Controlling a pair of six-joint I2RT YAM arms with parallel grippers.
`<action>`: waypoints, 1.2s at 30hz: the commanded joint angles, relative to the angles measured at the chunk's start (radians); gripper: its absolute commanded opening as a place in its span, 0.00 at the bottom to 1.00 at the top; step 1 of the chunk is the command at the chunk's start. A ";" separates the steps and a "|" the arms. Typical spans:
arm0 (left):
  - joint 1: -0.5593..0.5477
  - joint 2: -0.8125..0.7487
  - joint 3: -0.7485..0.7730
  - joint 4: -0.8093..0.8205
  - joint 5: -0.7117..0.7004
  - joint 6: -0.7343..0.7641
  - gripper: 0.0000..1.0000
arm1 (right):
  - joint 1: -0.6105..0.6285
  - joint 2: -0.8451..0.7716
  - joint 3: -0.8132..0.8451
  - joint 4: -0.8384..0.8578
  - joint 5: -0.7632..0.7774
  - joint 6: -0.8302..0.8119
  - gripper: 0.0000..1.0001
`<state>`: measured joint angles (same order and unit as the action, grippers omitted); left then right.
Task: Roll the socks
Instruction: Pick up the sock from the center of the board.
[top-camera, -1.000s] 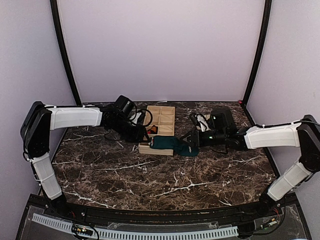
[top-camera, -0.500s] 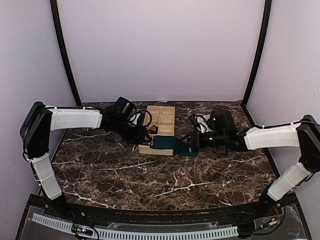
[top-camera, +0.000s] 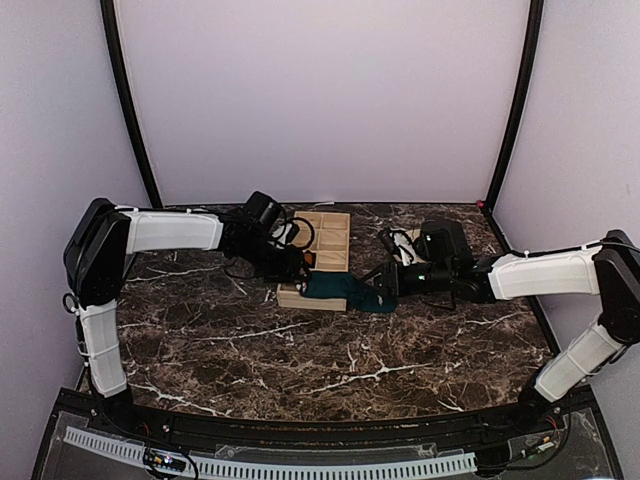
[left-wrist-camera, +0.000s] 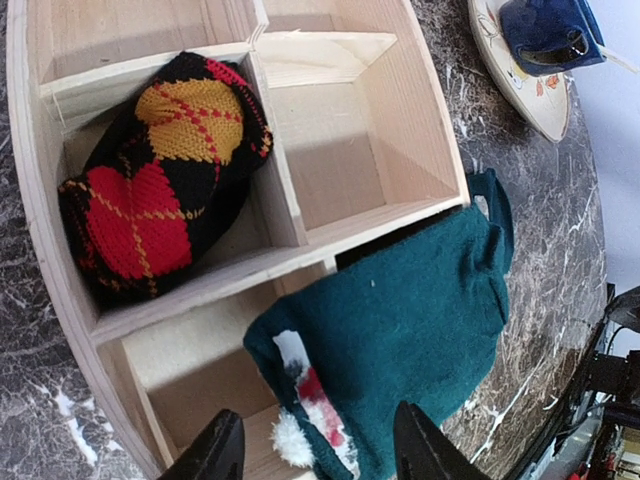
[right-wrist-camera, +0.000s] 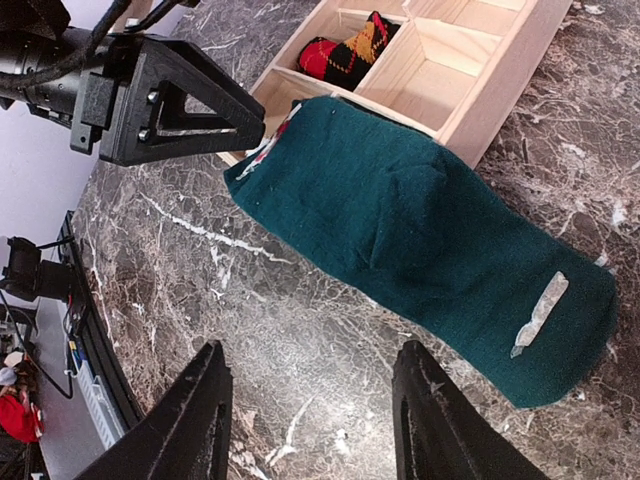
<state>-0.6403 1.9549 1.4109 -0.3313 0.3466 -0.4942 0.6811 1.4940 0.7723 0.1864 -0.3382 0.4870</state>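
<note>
Advance noted: your left claw (left-wrist-camera: 318, 445), released and empty, has closed in, teal sock (left-wrist-camera: 410, 320) just ahead; right claw (right-wrist-camera: 312, 400) likewise unclenched, so rolling is pending.

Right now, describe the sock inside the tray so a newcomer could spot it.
On the marble table sits a pale wooden divided tray. One compartment holds the argyle sock, bunched into a ball. It is black with red and orange diamonds, while the teal sock beside it has a red-and-white decoration and drapes flat over the tray's edge onto the table.
</note>
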 joint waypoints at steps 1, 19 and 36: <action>-0.015 0.014 0.064 -0.068 -0.051 0.047 0.54 | 0.008 -0.003 0.033 0.013 0.007 -0.017 0.50; -0.032 0.096 0.111 -0.118 -0.064 0.067 0.54 | 0.006 0.015 0.048 0.000 0.008 -0.032 0.50; -0.032 0.101 0.089 -0.063 0.057 0.042 0.11 | 0.006 -0.021 0.023 -0.008 0.022 -0.024 0.50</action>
<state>-0.6666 2.0590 1.5146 -0.3866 0.3859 -0.4515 0.6811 1.4994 0.7944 0.1642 -0.3351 0.4644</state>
